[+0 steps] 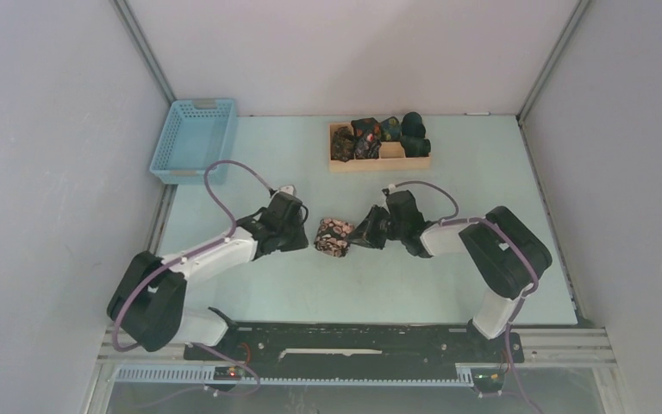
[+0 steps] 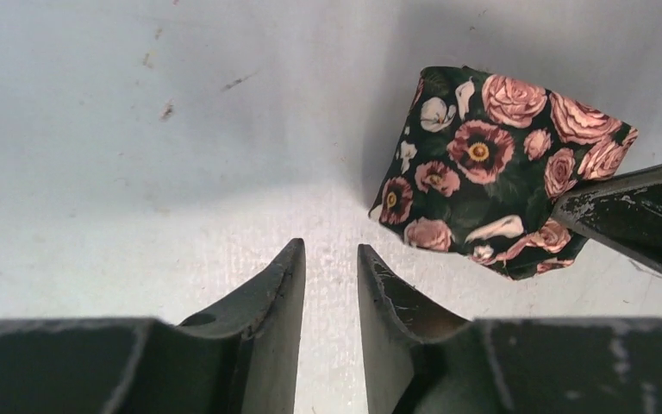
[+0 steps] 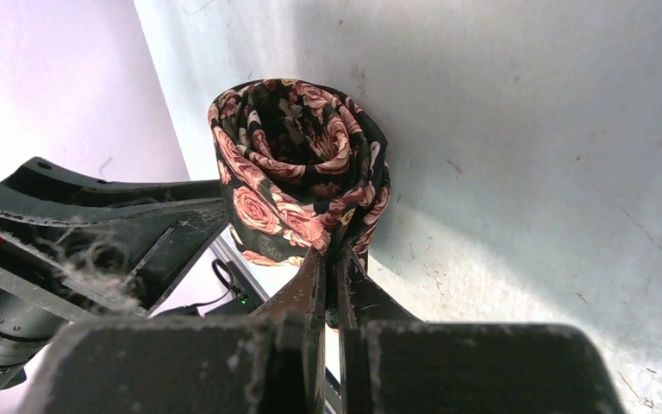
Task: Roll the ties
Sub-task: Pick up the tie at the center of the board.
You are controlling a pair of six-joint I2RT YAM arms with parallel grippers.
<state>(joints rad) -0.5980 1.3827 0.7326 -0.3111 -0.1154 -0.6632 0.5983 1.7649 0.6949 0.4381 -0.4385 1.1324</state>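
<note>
status: this tie looks fully wound. it sits as a tight roll, dark with pink roses [image 1: 334, 236], on the table [image 1: 448, 259] between the two arms, mid-table, with no loose tail showing in any view. the wooden tray [image 1: 379, 165] at the back already holds several rolled ties [image 1: 369, 136], so i'd say most of the batch is done. no flat tie is visible anywhere, and the blue basket [image 1: 194, 138] at back left shows nothing inside from above. what's left, as i read it: get this roll into the tray without it springing open. the right gripper [image 3: 329, 259] is clamped nearly shut on the outer layers at the bottom edge of the roll, fabric pinched between the jaws, with the spiral end of the roll facing the right wrist camera. the left gripper [image 2: 329, 259] is empty, jaws at a narrow gap with only bare table between them, sitting just beside the roll on its left and not touching it as far as i can tell. the left wrist view shows one right finger [image 2: 638, 216] against the roll's lower right corner.
</note>
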